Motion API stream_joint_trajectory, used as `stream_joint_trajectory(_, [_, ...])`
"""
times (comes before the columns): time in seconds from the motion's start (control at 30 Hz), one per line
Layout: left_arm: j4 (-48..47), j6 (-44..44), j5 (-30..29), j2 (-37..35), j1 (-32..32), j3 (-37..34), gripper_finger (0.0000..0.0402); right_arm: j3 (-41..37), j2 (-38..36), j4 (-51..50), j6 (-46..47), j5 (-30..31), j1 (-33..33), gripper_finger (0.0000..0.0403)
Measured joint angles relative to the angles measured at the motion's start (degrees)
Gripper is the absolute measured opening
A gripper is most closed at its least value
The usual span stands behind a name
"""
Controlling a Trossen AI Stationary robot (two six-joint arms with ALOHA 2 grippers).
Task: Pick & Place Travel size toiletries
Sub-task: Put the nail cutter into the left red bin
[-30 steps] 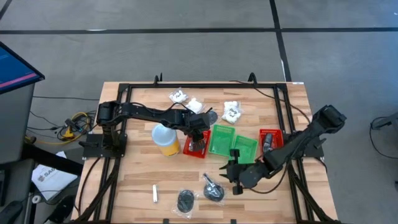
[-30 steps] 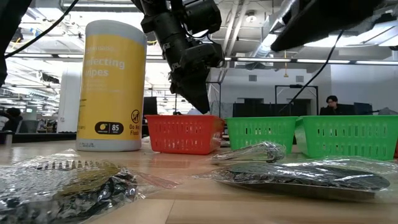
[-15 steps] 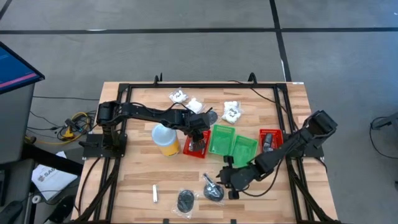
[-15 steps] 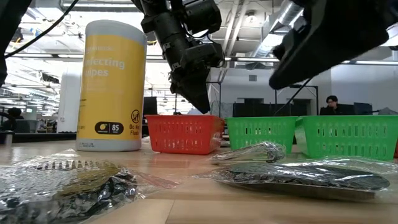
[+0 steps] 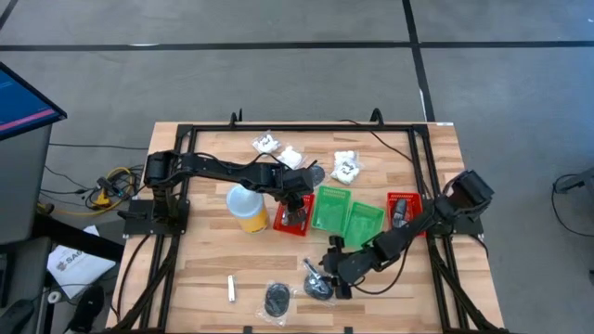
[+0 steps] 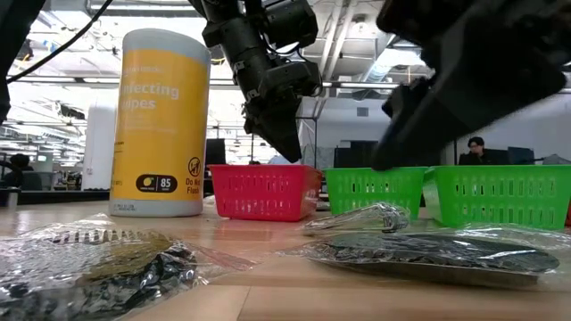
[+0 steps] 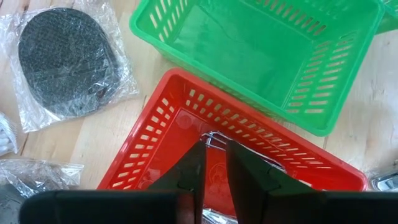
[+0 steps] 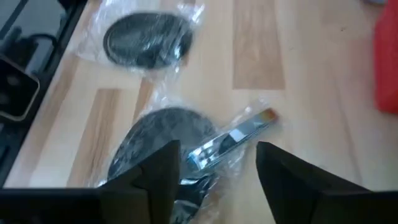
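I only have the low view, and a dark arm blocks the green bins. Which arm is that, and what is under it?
Observer: The right arm. The right gripper hangs over the silvery tube, with its fingers spread on either side.
Operator: Is the tube on bare wood?
Observer: Partly. One end overlaps a wrapped dark disc.
Operator: And the left arm?
Observer: The left gripper points down into the red bin, where something silvery lies.

yellow canister (image 6: 161,123) label cut off, red bin (image 7: 205,149) contents behind left claw (image 7: 213,167)
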Motion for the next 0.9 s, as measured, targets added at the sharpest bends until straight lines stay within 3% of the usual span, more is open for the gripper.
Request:
stream_joint_trajectory(0.23, [-0.01, 1.29, -0.02, 0.0, 0.0, 0.0, 0.0054, -0.08, 3.12, 3.17, 0.67, -0.14, -0.59, 0.0229])
stream_joint_trajectory(0.63, [0.28, 1.29, -0.01, 0.0, 0.0, 0.0, 0.0054, 0.2, 3.67, 3.62, 9.11, 0.19, -0.28, 0.0223])
stream_joint_trajectory(0.9, [0.64, -0.2, -0.01, 0.0, 0.0, 0.0, 0.0054, 0.2, 3.69, 3.35, 10.24, 4.54, 1.64, 0.0223])
